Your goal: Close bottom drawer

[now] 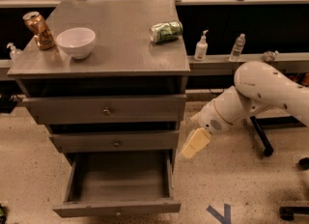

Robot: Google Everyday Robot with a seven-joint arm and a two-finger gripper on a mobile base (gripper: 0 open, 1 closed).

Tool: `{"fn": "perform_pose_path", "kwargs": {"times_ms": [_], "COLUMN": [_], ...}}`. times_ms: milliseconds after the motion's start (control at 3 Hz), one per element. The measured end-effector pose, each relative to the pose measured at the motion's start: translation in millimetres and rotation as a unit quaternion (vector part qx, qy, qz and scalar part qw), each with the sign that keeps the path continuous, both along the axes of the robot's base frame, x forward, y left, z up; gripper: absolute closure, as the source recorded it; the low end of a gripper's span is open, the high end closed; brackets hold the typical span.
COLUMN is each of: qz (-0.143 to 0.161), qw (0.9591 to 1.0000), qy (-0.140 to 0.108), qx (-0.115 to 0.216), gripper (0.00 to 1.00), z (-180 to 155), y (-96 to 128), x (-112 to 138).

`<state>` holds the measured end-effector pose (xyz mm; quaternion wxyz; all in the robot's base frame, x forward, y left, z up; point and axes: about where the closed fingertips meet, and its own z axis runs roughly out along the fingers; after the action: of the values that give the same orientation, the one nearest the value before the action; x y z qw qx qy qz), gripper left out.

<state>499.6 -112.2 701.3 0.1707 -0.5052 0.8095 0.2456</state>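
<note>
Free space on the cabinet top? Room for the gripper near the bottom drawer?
Bare: cabinet top between white bowl and green can, plus its front strip. Crowded: left edge, brown can beside bowl. The bottom drawer is open, nothing seen inside. The gripper hangs right of the cabinet.
</note>
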Motion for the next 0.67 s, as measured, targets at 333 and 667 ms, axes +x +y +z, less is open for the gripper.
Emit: {"fn": "perform_pose_path", "kwargs": {"times_ms": [333,667], "qz": [-0.003,-0.012], "qw": [1.0,0.9992], "qy": [0.001,0.028], "qx": [0.001,0.026], "gripper": [0.0,0.0], "z": [-6,-32], "y": [0,-1], "x": [3,3]}}
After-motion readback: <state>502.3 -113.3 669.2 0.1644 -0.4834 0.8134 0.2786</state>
